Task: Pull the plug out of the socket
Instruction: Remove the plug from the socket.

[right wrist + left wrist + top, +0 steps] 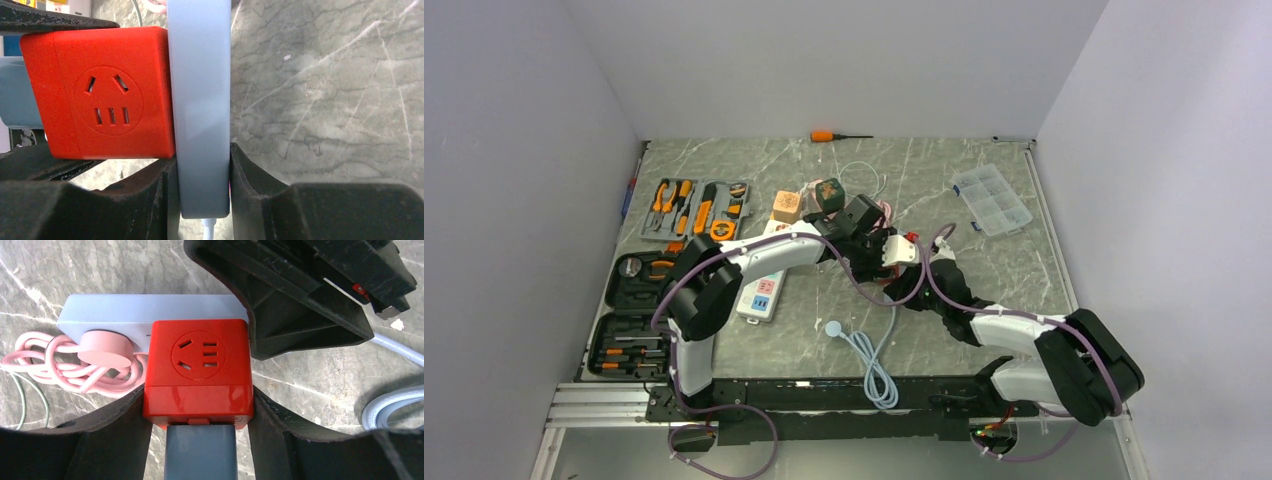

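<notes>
A red cube socket is clamped between my left gripper's black fingers. It also shows in the right wrist view and the top view. A flat light-grey plug block sits flush against one side of the cube; in the left wrist view it lies behind the cube. My right gripper is shut on this plug, and a white cable leaves the plug's near end. A second grey-blue block sits against the cube's near face. Both grippers meet mid-table.
A pink coiled cord with a round plug lies beside the grey block. A white power strip, open tool cases, a clear organiser box, an orange screwdriver and a pale coiled cable lie around.
</notes>
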{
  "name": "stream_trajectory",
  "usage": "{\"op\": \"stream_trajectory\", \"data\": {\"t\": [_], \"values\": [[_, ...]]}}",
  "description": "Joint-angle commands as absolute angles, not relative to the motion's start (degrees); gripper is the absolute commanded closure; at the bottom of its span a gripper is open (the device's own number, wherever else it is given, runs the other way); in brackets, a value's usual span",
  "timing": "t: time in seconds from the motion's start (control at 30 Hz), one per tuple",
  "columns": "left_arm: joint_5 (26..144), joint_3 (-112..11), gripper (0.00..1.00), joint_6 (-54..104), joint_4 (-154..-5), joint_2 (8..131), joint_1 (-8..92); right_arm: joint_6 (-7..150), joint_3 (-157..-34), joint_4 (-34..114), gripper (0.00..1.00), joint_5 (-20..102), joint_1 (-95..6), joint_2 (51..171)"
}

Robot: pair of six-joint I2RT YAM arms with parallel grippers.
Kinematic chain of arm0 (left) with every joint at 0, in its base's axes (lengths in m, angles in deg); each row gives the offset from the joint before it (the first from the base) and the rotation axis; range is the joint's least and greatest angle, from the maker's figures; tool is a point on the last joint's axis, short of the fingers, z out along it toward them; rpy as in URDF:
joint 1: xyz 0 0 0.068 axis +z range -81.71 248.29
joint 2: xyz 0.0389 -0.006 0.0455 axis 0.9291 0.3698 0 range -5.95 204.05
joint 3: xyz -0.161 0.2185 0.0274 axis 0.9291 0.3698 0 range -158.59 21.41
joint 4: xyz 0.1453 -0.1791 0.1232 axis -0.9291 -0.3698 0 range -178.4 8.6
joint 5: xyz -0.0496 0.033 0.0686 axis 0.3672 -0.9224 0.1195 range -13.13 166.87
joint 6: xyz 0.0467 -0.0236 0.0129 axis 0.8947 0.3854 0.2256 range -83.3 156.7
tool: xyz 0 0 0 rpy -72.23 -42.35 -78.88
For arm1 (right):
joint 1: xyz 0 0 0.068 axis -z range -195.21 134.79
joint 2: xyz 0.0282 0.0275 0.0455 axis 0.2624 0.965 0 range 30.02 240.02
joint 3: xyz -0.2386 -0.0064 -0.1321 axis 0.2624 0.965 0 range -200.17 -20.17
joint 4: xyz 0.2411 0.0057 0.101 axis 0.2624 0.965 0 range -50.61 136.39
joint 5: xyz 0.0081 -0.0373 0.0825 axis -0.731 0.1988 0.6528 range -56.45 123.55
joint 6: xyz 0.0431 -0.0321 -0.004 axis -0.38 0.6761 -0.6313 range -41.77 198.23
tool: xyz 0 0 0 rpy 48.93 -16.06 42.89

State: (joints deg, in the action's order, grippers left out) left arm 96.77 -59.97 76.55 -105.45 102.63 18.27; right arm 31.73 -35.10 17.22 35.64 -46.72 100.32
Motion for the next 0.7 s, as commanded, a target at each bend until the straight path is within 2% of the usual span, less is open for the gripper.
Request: {"op": "stream_trajectory", "data": {"t": [0.0, 0.1, 0.3, 0.5, 0.67], "values": [[100.1, -62.5, 1.0, 74.8, -104.8, 95.7, 18.8, 32.0, -36.7, 16.9, 0.81, 33.6, -44.8, 103.5], [99.7, -61.7, 1.0, 75.5, -105.7, 94.2, 19.7, 32.3, -36.7, 17.9, 0.92, 31.0, -44.4, 103.7], [99.1, -57.1, 1.0, 78.1, -107.1, 90.4, 22.5, 34.2, -36.9, 24.1, 1.0, 23.6, -44.2, 100.5], [99.4, -53.9, 1.0, 82.4, -109.3, 87.9, 24.7, 34.6, -38.8, 31.4, 1.0, 19.4, -44.4, 98.4], [99.9, -52.3, 1.0, 82.7, -109.4, 87.2, 25.6, 33.5, -38.0, 31.0, 1.0, 20.3, -44.4, 96.1]]}}
